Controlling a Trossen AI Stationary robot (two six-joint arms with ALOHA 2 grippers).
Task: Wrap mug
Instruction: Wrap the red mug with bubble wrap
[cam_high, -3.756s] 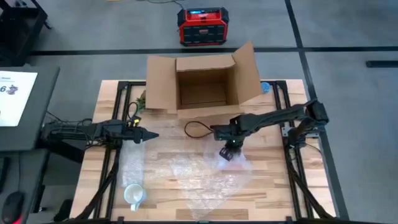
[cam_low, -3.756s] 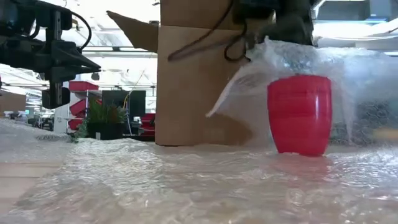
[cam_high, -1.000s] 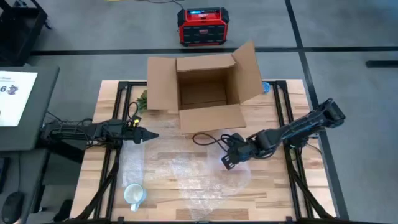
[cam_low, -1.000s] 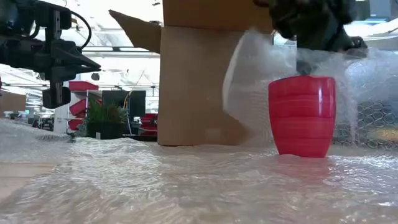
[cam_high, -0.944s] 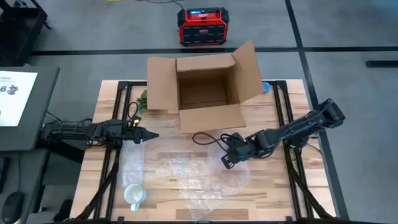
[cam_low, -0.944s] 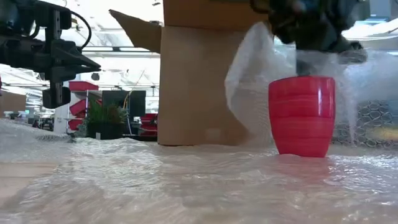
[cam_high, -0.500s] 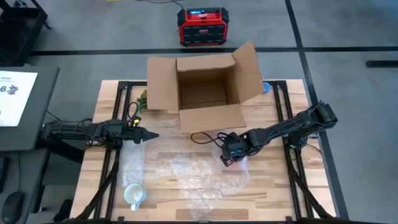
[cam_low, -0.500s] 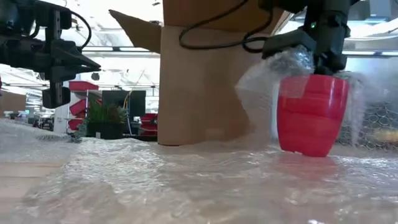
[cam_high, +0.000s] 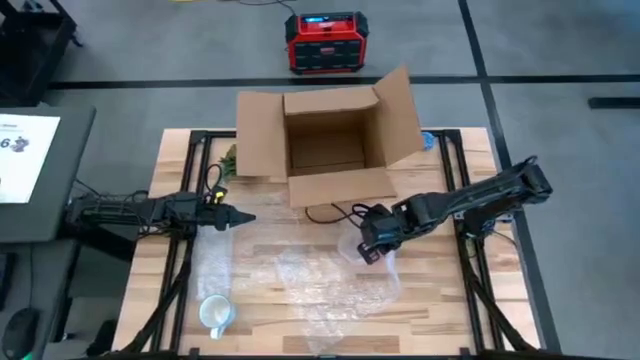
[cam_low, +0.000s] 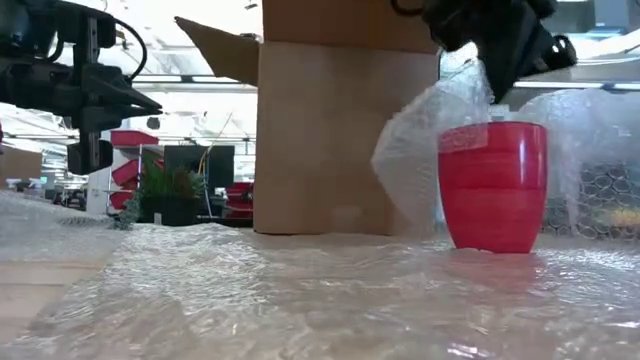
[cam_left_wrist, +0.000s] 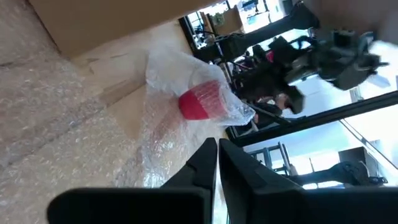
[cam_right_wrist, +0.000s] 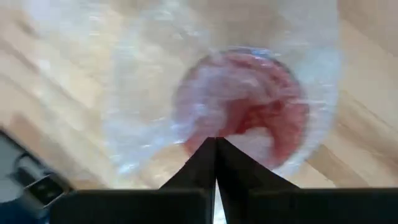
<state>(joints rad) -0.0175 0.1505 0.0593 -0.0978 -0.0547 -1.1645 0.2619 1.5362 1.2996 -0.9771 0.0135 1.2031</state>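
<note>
1. Two arms are in view. The right gripper (cam_high: 371, 243) hangs above the red mug (cam_low: 492, 186), its fingers pressed together on a fold of the bubble wrap (cam_high: 300, 285).
2. The mug stands upright on the wrap, in front of the open cardboard box (cam_high: 325, 140), toward the table's right half. The lifted fold drapes over its rim and the side facing the box.
3. The left gripper (cam_high: 237, 217) waits well apart over the table's left side, fingers closed on nothing.
4. Risk: the pinched film probably offers a thin hold. It could slip free and fall back, leaving the mug uncovered.
5. Risk: pulling the fold sideways may drag the rim and tip the mug.
6. A white mug (cam_high: 214, 314) sits at the wrap's near left corner, clear of the work.
</note>
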